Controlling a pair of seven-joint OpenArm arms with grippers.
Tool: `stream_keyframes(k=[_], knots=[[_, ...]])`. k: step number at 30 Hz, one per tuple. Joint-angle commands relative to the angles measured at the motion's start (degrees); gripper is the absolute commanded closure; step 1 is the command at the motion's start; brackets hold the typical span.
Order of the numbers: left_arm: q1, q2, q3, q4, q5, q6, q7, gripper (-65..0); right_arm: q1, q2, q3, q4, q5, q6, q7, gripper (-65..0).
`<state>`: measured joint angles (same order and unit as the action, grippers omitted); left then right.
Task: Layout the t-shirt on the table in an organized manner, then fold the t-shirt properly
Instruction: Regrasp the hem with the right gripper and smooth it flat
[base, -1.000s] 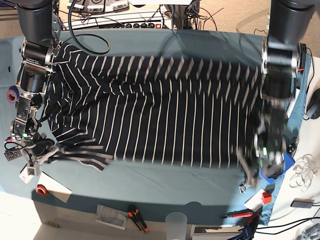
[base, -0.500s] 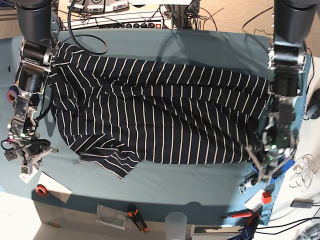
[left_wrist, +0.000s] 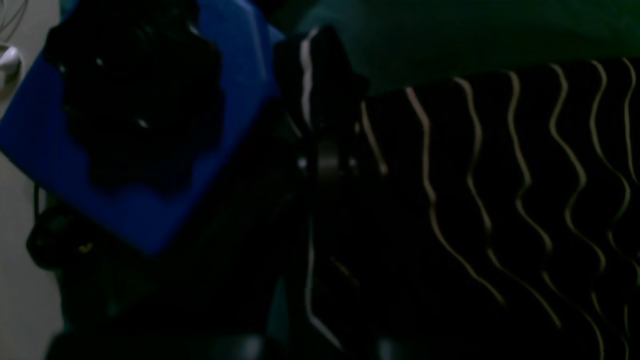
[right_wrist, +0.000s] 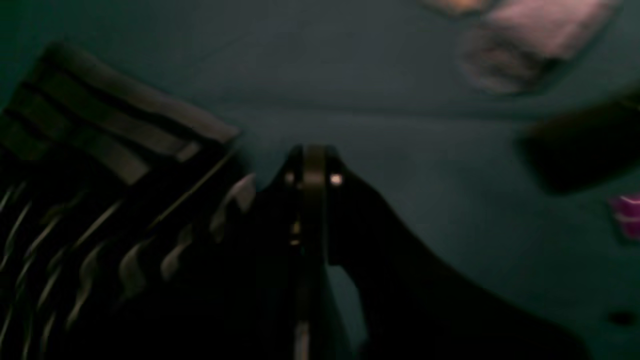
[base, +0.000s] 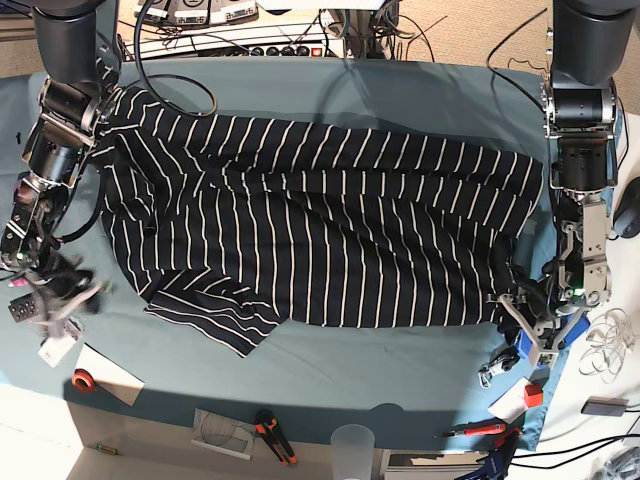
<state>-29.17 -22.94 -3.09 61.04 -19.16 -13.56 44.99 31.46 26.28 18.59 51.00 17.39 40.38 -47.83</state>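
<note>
Striped t-shirt (base: 320, 225) now lies spread across the tabletop (base: 330, 375), your left hand (left_wrist: 320, 125) still pinches its right-edge corner, and your right hand (base: 50, 300) has let go, jaws unclear.

both arms hang down from the far side, one at each end, elbows bent toward me. left gripper (base: 527, 318) is low with its jaws pinched together on a bit of striped cloth. right gripper (base: 55, 305) is low too, blurry, jaws look nearly closed, can't tell for sure.
</note>
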Motion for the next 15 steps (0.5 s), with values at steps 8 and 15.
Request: stream_keyframes(k=[8, 15], knots=[[-1.8, -1.0, -0.3, 0.9, 3.6, -0.1, -1.1, 0.0, 1.7, -0.7, 0.0, 1.0, 8.4, -0.4, -8.0, -19.8], [-1.9, -1.0, -0.3, 0.9, 3.5, -0.1, -0.9, 0.0, 1.6, -6.1, -5.5, 1.0, 1.6, -6.3, -2.1, -19.8]])
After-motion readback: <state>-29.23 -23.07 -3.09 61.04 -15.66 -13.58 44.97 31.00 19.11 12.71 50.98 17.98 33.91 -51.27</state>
